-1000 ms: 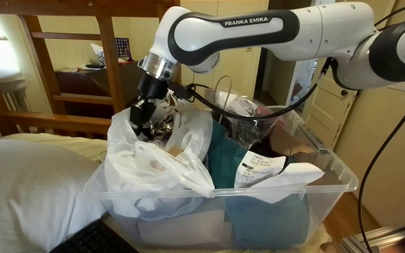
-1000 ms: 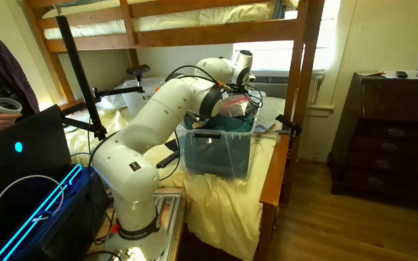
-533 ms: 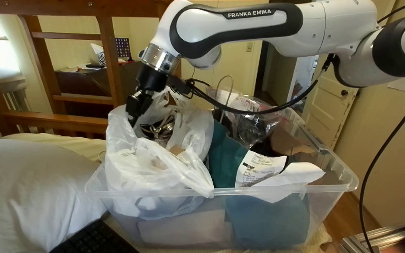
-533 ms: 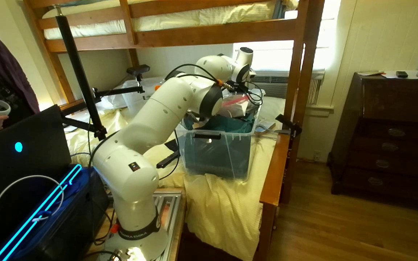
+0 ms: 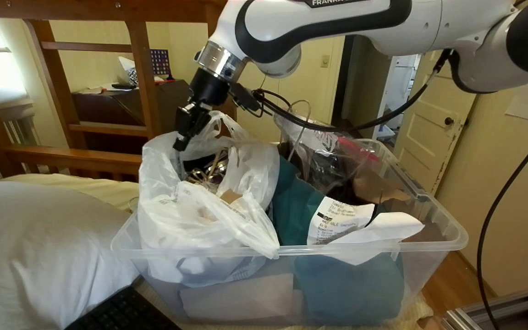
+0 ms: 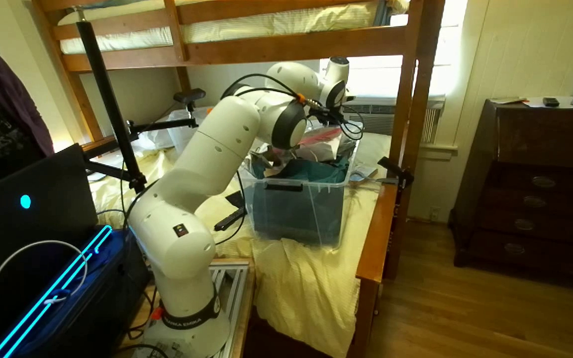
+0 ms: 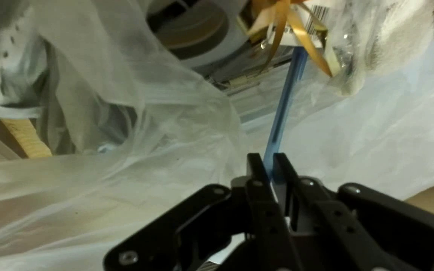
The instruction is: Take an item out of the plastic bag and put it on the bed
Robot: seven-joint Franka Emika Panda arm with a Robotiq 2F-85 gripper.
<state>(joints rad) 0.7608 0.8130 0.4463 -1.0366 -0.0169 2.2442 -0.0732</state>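
Note:
My gripper point(image 7: 266, 162) is shut on a thin blue strip-like item point(image 7: 280, 113) in the wrist view. The item's far end lies among other things in the white plastic bag point(image 7: 187, 150). In an exterior view my gripper point(image 5: 180, 145) is just above the left side of the open plastic bag point(image 5: 186, 224), with a bit of the blue item point(image 5: 180, 166) hanging below it into the bag. The bag sits in the clear bin. The bed's puffy white bedding point(image 5: 39, 238) is left of the bin. My gripper is mostly hidden in an exterior view by the arm point(image 6: 286, 119).
The clear bin point(image 5: 291, 250) also holds a teal bag point(image 5: 291, 206), a paper receipt point(image 5: 332, 220) and a clear bag point(image 5: 323, 151). A black keyboard point(image 5: 122, 311) lies in front. The wooden bed frame point(image 5: 76, 158) stands behind. Gold ribbon point(image 7: 303, 34) is in the bag.
My gripper has risen from inside the bag to just above its opening. The blue item now shows below the fingers. The arm has lifted; the bag and bin stay in place.

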